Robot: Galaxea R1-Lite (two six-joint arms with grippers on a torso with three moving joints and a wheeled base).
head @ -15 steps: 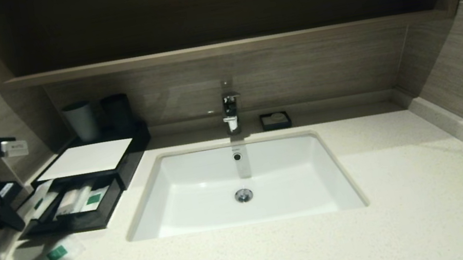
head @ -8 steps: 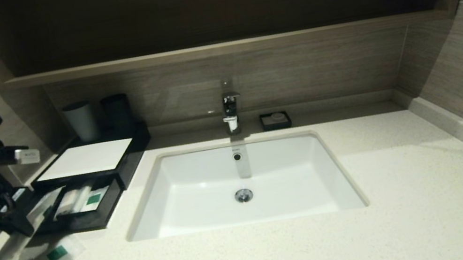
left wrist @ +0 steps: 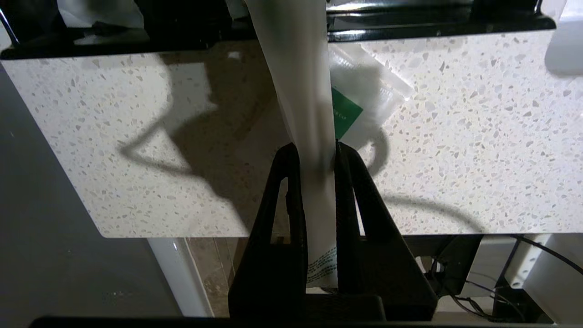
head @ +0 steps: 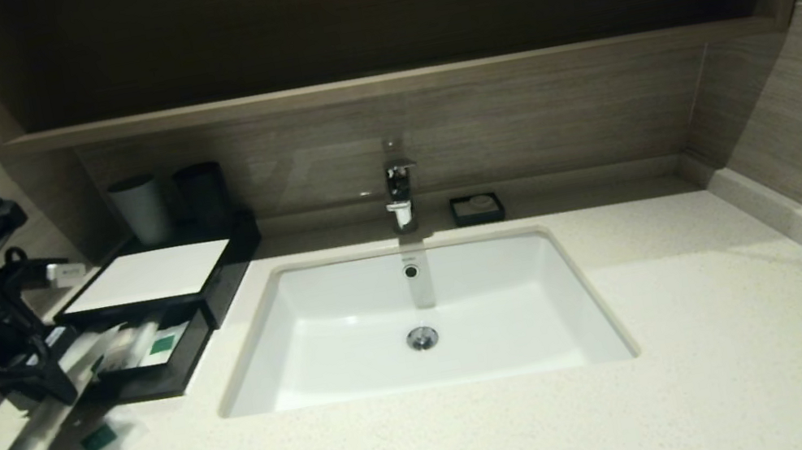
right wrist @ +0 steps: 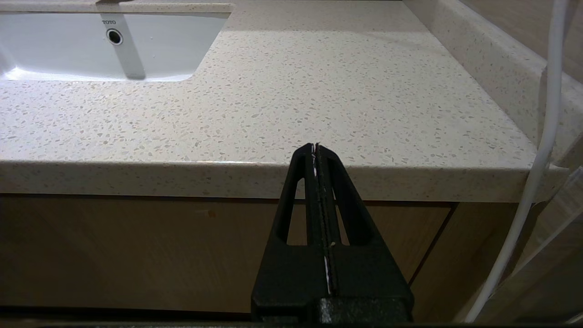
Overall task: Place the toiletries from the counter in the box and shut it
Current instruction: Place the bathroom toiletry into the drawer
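left wrist view: left gripper [left wrist: 314, 150] jaws clamped on long frosted plastic-wrapped packet [left wrist: 298, 77], above speckled cream counter [left wrist: 455, 150]; green-labelled sachet [left wrist: 360, 107] lying beneath. step: carrying packet to glossy black box's open drawer [head: 144, 357]. next: release inside. right gripper [right wrist: 317, 148] parked, closed.

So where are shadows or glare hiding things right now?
Head view: the arm's shadow darkens the flat sachet on the counter. Left wrist view: the left gripper clamps a long packet; shadow crosses the sachet there too. Right wrist view: evenly lit.
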